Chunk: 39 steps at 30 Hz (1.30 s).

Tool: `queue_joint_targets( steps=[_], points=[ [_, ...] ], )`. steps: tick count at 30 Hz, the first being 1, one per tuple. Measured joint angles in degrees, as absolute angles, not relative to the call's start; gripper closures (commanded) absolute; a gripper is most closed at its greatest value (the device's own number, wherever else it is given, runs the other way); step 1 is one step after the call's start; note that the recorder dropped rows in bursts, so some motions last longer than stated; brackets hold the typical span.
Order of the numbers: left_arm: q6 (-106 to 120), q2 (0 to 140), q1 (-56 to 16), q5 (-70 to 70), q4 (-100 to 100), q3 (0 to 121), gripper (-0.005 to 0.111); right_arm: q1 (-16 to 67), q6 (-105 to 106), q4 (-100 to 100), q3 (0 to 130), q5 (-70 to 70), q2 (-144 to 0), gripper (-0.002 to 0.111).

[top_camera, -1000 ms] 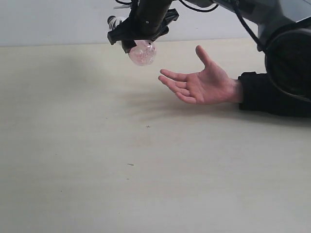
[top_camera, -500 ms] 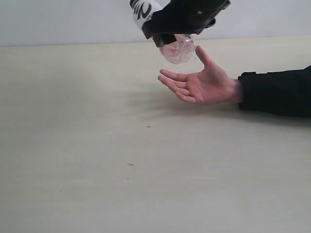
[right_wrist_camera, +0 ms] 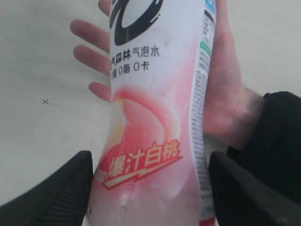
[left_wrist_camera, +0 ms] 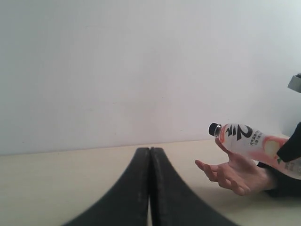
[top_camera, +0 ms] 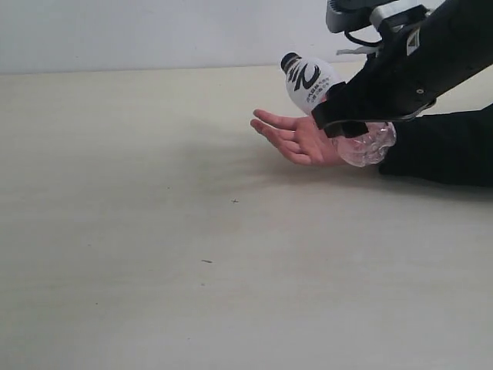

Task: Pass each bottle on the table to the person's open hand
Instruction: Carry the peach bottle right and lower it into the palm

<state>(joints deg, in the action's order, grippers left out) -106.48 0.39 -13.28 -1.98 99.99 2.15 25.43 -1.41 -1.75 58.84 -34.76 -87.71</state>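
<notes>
A pinkish bottle with a black cap and a white-and-peach label lies tilted over the person's open hand, its cap pointing away from the black sleeve. My right gripper is shut on the bottle's lower body. In the right wrist view the bottle fills the gap between both black fingers of the gripper, with the hand under it. My left gripper is shut on nothing and sees bottle and hand from afar. The other bottles are out of view.
The pale cream table stretches left and toward the front of the hand, with only tiny dark specks on it. The person's black sleeve lies along the table at the right, under my right arm.
My right arm has carried the bottle rightward and slightly up, from left of the hand to over the palm. The hand has stayed in place.
</notes>
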Motion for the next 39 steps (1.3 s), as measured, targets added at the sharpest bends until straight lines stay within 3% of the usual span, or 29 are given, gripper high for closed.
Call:
queue_joint_targets(
  steps=[30, 33, 39],
  points=[
    [-106.5, 0.4, -13.3, -2.0, 100.0, 2.2, 0.107, 25.3, -4.2, 0.0, 58.5, -19.6, -101.0, 0.107],
    [-106.5, 0.4, -13.3, -2.0, 100.0, 2.2, 0.107, 25.3, -4.2, 0.0, 58.5, -19.7, -101.1, 0.095],
    [-106.5, 0.4, -13.3, -2.0, 100.0, 2.2, 0.107, 25.3, -4.3, 0.0, 58.5, -19.7, -101.1, 0.048]
  ],
)
